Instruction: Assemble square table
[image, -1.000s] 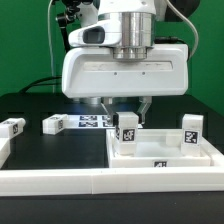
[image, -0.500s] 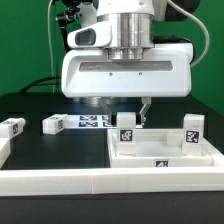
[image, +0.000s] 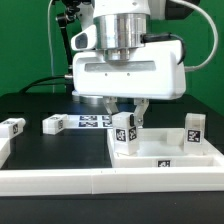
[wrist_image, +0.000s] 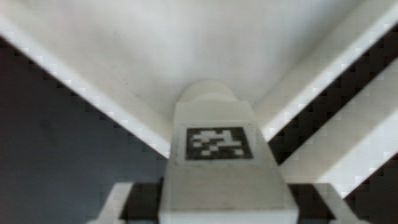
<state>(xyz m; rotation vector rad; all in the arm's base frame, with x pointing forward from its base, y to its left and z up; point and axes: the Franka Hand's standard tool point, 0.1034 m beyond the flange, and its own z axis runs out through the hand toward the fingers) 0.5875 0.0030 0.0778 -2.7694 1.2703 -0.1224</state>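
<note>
I have the gripper (image: 124, 110) closed on a leg (image: 125, 130) — its fingers (image: 140, 108) clamp the block's sides near the top. The wrist view shows that leg (wrist_image: 221, 150) filling the gap between them, with its tag facing the camera. The leg stands upright over the front corner of the square slab (image: 165, 152) on the exterior view's left; I cannot tell whether its foot touches the slab's floor. A second leg (image: 192, 128) stands upright at the slab's other front corner, well apart from the first. The slab lies on the desk (image: 60, 150) toward the exterior view's right, with its front rim against the long white rail (image: 70, 180) along the desk's near edge. Just behind the slab lies the marker board (image: 93, 122). Beside it a third leg (image: 52, 124) lies on the desk, and a fourth leg (image: 12, 127) sits near the desk's edge on the exterior view's left.
</note>
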